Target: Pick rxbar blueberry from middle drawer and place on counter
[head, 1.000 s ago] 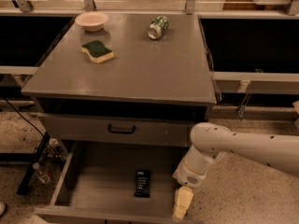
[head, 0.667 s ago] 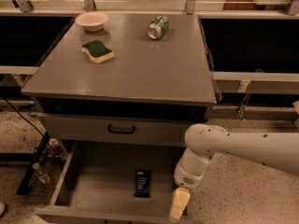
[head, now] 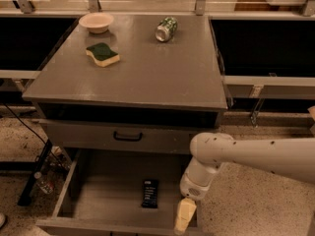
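— Camera view: where do we find the rxbar blueberry (head: 150, 193)?
— We see it flat on the middle drawer (head: 106, 205) floor, below the counter (head: 147, 68). The end effector (head: 185, 215) hangs just right of it, not touching; how far open, we cannot tell.

gripper (head: 183, 220): low over the front right corner of the middle drawer (head: 91, 200), just right of the rxbar blueberry (head: 150, 193); its upper end is hidden under the wrist.
arm (head: 256, 156): cut off by the right edge, so only 1 stretch shows.
middle drawer: rear floor lost in shadow under the drawer front (head: 98, 134); right wall covered by arm and gripper; front rail cut by the bottom edge.
rxbar blueberry: lettering too small to read.
can (head: 166, 29): label unreadable.
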Motion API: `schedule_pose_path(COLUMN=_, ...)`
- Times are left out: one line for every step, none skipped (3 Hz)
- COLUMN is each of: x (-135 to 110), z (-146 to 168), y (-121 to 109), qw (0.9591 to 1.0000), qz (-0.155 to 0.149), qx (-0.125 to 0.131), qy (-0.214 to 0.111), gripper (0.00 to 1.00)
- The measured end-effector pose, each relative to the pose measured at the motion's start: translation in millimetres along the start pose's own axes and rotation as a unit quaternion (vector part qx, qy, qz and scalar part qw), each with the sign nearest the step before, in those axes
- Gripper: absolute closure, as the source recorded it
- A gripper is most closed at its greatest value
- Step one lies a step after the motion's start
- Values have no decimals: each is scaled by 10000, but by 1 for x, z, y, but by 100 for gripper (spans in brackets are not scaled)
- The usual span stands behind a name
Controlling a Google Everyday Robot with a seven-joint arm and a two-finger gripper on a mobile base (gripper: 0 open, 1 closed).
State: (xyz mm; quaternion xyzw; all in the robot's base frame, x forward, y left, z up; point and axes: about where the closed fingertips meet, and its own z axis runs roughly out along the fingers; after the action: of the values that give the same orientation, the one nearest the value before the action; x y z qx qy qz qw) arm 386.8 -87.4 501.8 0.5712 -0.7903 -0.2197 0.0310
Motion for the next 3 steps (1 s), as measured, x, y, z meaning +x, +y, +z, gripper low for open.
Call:
schedule_pose_path(x=-34, z=24, y=-11, qw=9998, qz=-5, qx=-106, qy=-169, gripper=0)
schedule_pose_path(x=-34, z=25, y=-12, qw=9998, qz=20, qx=-70, qy=-162, gripper=0)
schedule_pose_path(x=-38, z=29, y=-17, qw=9995, qz=217, qx=218, qy=-104, gripper=0)
